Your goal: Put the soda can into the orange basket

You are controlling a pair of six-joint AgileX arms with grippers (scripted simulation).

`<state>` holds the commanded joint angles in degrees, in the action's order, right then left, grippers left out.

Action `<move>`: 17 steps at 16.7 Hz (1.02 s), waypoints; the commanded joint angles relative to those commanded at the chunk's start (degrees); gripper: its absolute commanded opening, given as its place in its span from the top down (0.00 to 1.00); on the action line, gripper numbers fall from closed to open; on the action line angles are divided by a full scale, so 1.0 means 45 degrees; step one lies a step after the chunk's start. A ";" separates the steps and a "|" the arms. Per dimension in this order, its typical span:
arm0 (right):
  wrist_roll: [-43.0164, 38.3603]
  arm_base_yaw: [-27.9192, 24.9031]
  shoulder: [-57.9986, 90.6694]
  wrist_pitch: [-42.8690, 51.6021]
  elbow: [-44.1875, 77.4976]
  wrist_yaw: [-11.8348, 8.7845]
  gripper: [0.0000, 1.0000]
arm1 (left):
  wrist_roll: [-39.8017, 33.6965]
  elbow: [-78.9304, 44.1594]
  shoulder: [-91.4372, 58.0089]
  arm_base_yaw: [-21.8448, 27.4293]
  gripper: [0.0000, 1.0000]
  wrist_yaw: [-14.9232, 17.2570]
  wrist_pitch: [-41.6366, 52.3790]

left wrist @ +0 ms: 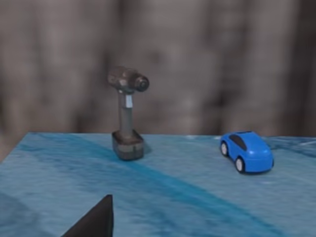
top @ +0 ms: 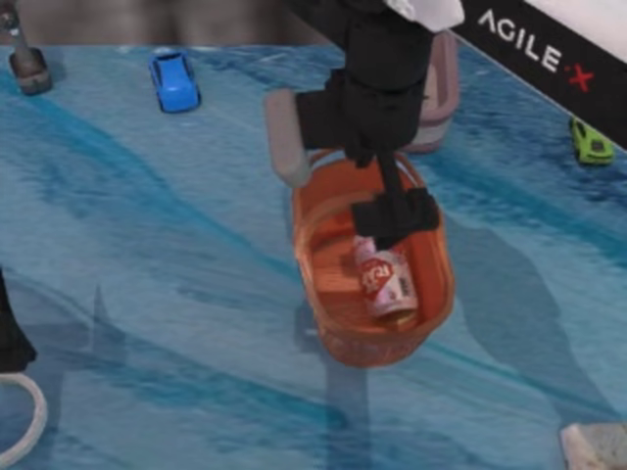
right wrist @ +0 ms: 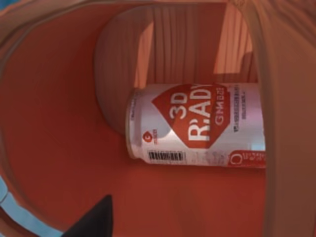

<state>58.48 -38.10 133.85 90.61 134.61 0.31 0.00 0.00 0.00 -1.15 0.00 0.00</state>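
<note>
— Where is the can (top: 386,281) sitting?

— It is lying on its side on the basket (top: 318,294) floor, mid-tabletop, so the drop looks done.

— Is the right gripper (top: 396,217) gripping it?

— It is hovering just above the can, under the handle; I cannot tell how far its fingers are spread. The left arm is idling at the left edge.

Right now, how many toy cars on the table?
2. The blue car sits near the far left, by the drill. The green car sits at the far right edge. The right arm may hide others.
</note>
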 joint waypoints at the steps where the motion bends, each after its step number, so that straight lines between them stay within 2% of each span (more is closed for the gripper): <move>1: 0.0008 -0.0010 -0.0010 -0.0037 -0.0047 0.0000 0.00 | 0.0000 0.0000 0.0000 0.0000 0.00 0.0000 0.0000; 11: 0.0009 -0.0071 -0.0337 -0.1248 -0.1583 -0.0003 0.00 | 0.0000 0.0000 0.0000 0.0000 0.00 0.0000 0.0000; 17: 0.0009 -0.0071 -0.0337 -0.1248 -0.1583 -0.0003 0.45 | 0.0000 0.0000 0.0000 0.0000 0.00 0.0000 0.0000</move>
<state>58.52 -38.42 132.34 84.99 127.49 0.30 0.00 0.00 0.00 -1.15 0.00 0.00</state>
